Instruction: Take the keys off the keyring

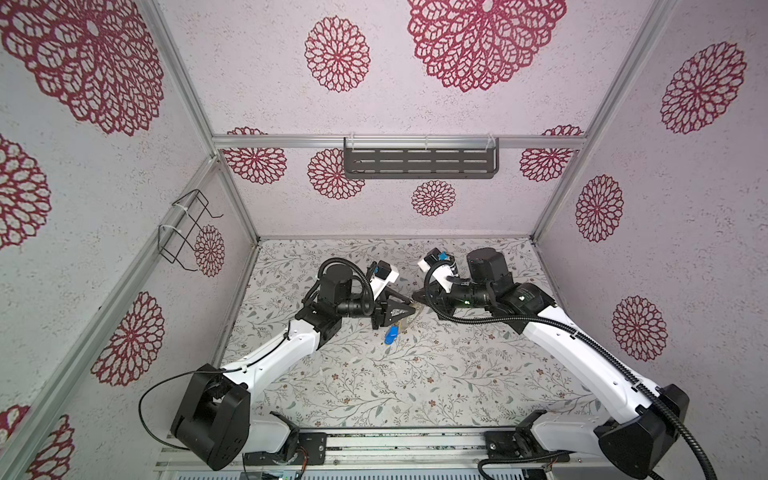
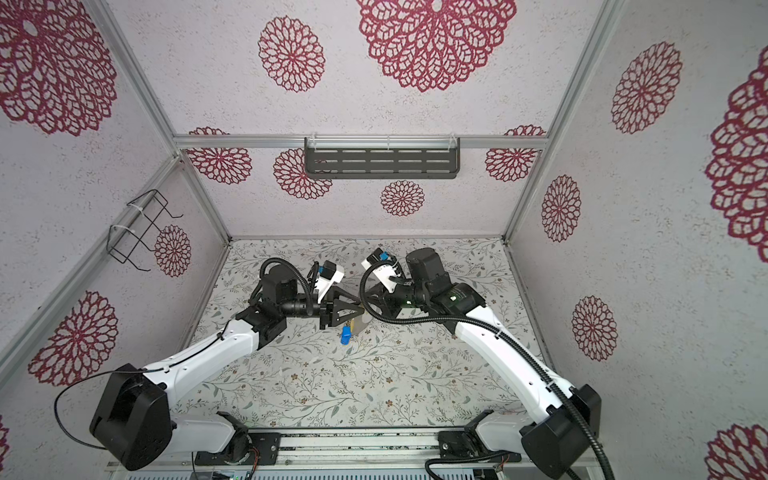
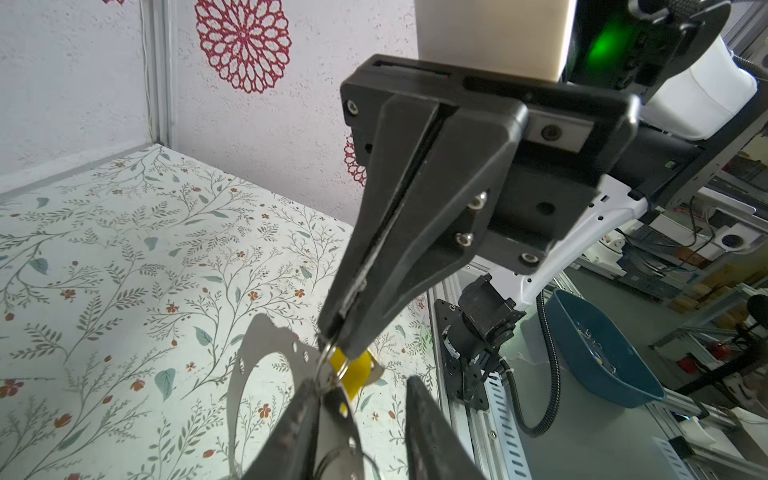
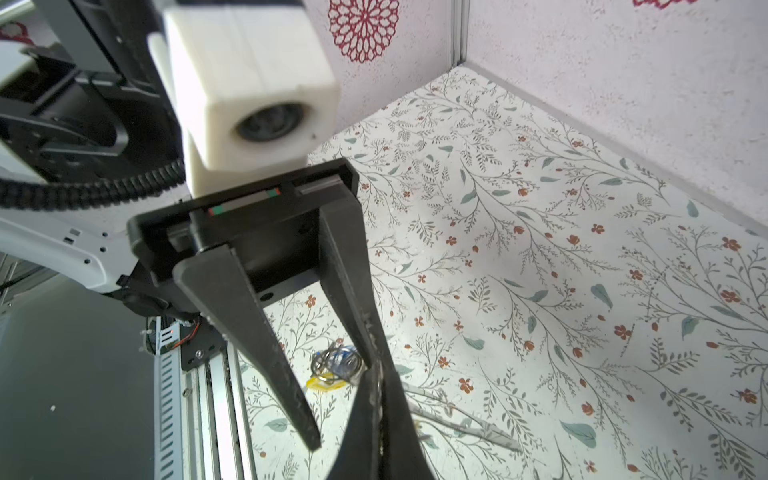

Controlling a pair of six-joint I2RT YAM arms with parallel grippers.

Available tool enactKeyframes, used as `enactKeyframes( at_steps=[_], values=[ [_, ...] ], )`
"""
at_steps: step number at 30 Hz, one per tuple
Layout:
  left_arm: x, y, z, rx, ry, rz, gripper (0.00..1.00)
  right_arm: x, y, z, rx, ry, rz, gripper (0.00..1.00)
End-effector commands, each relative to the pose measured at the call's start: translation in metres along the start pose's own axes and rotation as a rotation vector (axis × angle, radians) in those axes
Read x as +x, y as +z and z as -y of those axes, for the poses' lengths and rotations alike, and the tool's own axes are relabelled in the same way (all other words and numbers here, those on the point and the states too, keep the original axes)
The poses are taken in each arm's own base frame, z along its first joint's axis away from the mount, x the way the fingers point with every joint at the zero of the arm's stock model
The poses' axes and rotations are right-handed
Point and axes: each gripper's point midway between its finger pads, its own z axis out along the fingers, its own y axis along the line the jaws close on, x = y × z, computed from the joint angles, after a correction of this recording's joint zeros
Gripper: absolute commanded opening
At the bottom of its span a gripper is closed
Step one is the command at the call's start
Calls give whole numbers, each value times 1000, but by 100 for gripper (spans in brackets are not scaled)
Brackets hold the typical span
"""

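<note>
Nearest the left wrist lens: left gripper [image 3: 361, 384], fingers parted, flanking the lower limb of the keyring [image 3: 276, 338] without clamping it. Band resting against one finger, clear gap to the other. Just beyond, right gripper [image 3: 338, 343] closed hard, tips pinching a small silver ring [image 3: 329, 353] at the band's edge, yellow key [image 3: 355, 372] dangling right below those tips. Keyring upright, lifted off the floral table [image 3: 124, 270], apparently carried by that pinch alone. Band metal also caught in the tips or not: impossible to tell.

From the right wrist: same right gripper [image 4: 376, 374] in the foreground, shut, a thin metal edge nipped between its pads. Behind it, left gripper [image 4: 338, 395] plainly open, a knot of blue and yellow keys [image 4: 332, 365] showing between its fingers, above the table.

Seen in a top view: both grippers meeting tip to tip over mid-table, keyring [image 2: 363, 323] between them, blue key [image 2: 345, 334] lowest of the bunch, nearer the left arm; hanging or lying, hard to tell.

Judged step: freeing the yellow key's ring from its hole in the band. To do it well:
- Close the left gripper across the flat of the band, right beside that hole, before any pull; otherwise likely just swinging the whole crescent along with the ring.
- Keep the right pinch on wire, not on the plastic tag.
- Turn the ring along its own coil rather than tugging straight out.
- Hold the band clear of the table and of the other keys, to avoid snagging.
</note>
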Motion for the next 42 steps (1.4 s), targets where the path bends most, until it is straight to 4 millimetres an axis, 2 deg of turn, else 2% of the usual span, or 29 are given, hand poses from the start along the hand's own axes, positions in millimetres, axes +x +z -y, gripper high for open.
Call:
enactKeyframes(
  at_steps=[1,10,21,30,42],
  values=[
    [-5,-3,4,39,22,9,33,-11,-10,-12,-37,-60,31,0],
    [-24,-19,7,27,52,88,31,-5,-10,-15,-49,-50,29,0],
    [-25,-13,11,96,34,148,26,-20,-20,-26,-82,-58,91,0],
    [-17,-12,12,110,62,169,30,-28,-25,-29,-87,-62,117,0],
    [-22,-3,8,145,38,190,30,-30,-23,-32,-114,-43,125,0]
  ],
)
